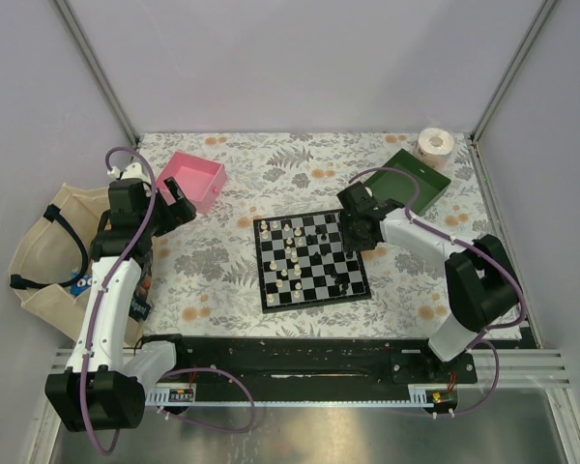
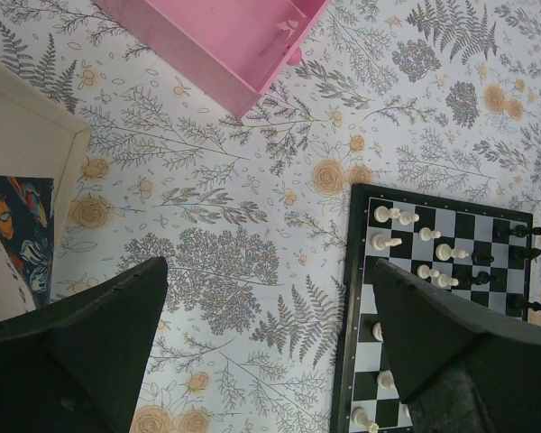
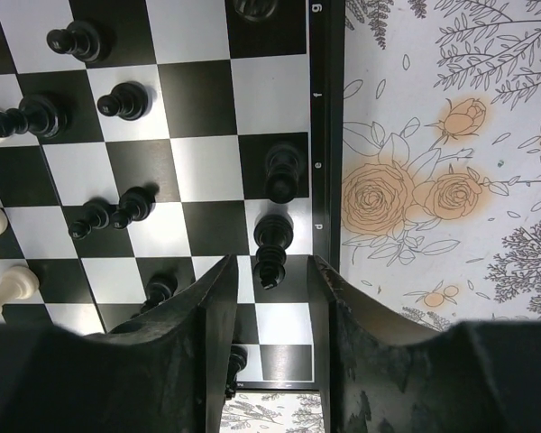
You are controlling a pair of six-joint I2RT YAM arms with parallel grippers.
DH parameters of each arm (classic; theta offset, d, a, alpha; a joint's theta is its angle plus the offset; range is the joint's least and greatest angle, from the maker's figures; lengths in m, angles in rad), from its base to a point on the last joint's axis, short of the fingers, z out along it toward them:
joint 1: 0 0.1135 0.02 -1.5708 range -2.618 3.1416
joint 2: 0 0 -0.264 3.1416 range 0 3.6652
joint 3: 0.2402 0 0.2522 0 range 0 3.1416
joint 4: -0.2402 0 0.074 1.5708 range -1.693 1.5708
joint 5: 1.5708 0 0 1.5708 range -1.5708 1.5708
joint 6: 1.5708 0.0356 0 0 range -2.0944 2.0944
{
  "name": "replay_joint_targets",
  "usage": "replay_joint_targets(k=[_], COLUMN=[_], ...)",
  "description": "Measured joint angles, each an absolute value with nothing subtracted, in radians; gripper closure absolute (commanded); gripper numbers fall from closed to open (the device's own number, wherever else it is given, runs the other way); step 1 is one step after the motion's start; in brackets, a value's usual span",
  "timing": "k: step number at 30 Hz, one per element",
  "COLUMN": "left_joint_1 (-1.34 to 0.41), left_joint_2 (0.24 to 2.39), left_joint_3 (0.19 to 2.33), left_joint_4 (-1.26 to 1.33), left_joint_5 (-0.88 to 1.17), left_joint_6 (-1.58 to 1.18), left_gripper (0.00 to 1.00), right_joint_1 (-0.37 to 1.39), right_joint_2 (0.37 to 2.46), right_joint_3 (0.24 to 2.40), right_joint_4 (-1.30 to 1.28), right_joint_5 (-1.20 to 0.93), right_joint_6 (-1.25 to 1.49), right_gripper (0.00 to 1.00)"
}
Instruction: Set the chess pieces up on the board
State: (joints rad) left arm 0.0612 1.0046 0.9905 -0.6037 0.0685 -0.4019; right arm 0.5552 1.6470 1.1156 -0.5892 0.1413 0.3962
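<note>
Right wrist: board (image 3: 207, 171) edge "g-f-e-d"; R claw (image 3: 272, 271) ajar, L claw (image 2: 269, 268) wide, empty

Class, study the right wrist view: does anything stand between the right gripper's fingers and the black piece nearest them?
Nothing visible does. The black piece stands in the gap between the open fingers of the right gripper, apart from both. A second black piece stands on the next square beyond, outside the gap.

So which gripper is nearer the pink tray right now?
Left. The left gripper hangs close to the pink tray, at its near side; the right gripper is over the board, at its right edge.
</note>
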Motion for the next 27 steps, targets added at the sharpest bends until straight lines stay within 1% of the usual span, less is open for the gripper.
replay_joint_targets(k=[2,7,13,27], left_joint_1=[0.061,0.061,0.061,0.061], left_joint_2=[1.005,1.005,1.005,1.005], left_joint_3=[0.991,0.991,0.991,0.991], left_joint_4=[-0.604,-0.604,-0.604,-0.604], left_joint_5=[0.068,0.068,0.068,0.069], left_joint_6=[-0.402,-0.402,-0.402,-0.402], left_gripper=[0.01,0.01,0.01,0.01], right_joint_1=[0.555,0.555,0.555,0.553], right_joint_2=[1.642,1.589,1.532,1.537], right_joint_3=[1.116,1.118,1.152,1.19], right_joint_4=[-0.594,-0.604,-0.608,-0.61], right_joint_5=[0.144,0.149,0.156,0.157], right_joint_6=[0.393,0.384,0.374,0.372], right_gripper=[0.53,0.45,0.39,0.39])
